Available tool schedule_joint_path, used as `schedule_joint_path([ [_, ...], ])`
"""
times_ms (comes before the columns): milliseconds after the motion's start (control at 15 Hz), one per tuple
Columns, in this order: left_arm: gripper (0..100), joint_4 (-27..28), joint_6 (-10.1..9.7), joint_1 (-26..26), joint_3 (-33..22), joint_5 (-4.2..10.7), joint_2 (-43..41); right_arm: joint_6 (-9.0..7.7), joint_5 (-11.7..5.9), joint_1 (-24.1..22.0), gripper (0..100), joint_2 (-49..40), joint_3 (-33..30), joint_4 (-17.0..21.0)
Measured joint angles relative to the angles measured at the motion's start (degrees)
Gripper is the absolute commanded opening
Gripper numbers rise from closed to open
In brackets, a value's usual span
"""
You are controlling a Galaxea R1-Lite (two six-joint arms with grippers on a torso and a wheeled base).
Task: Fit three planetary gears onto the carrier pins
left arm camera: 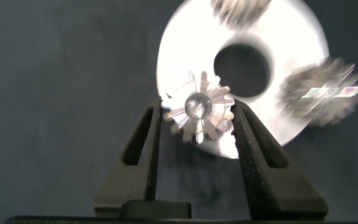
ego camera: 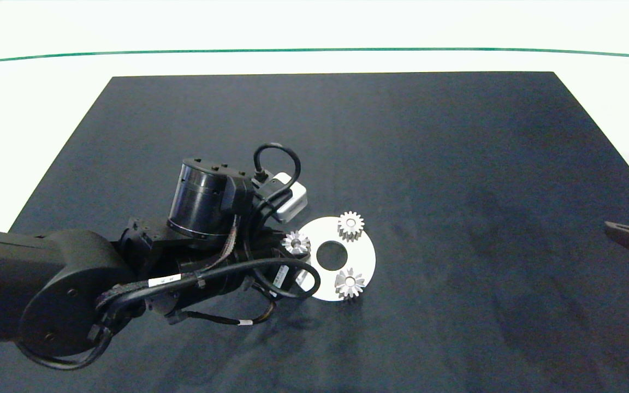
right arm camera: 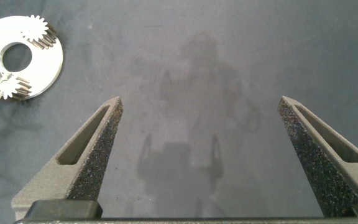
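Three planetary gears (ego camera: 350, 225) are sitting around the white disc (ego camera: 366, 256) near the middle of the dark mat (ego camera: 456, 164), two already on their carrier pins. The third gear (left arm camera: 199, 114) is sitting between my left gripper (left arm camera: 196, 118) fingers at the disc's left edge; I cannot tell whether they are pressing it. My arm is hiding that edge from above. My right gripper (right arm camera: 201, 109) is hanging spread wide over bare mat, well apart.

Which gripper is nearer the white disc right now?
Left. The left gripper is at the white disc, fingers around a gear at its edge; the right gripper hangs open far off to its side.
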Motion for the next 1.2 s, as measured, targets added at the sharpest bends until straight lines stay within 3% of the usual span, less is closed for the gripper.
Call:
schedule_joint_path([
  [600,19,-0.5,0.02,0.9,0.9,-0.13,0.0,-0.10,0.02,0.1,100,0.0,0.0,0.0],
  [667,100,-0.6,0.00,0.8,0.9,-0.13,0.0,-0.10,0.00,0.1,100,0.0,0.0,0.0],
  [1200,100,-1.2,-0.45,1.2,1.3,-0.18,-0.9,0.09,0.00,0.0,100,0.8,0.1,0.1],
])
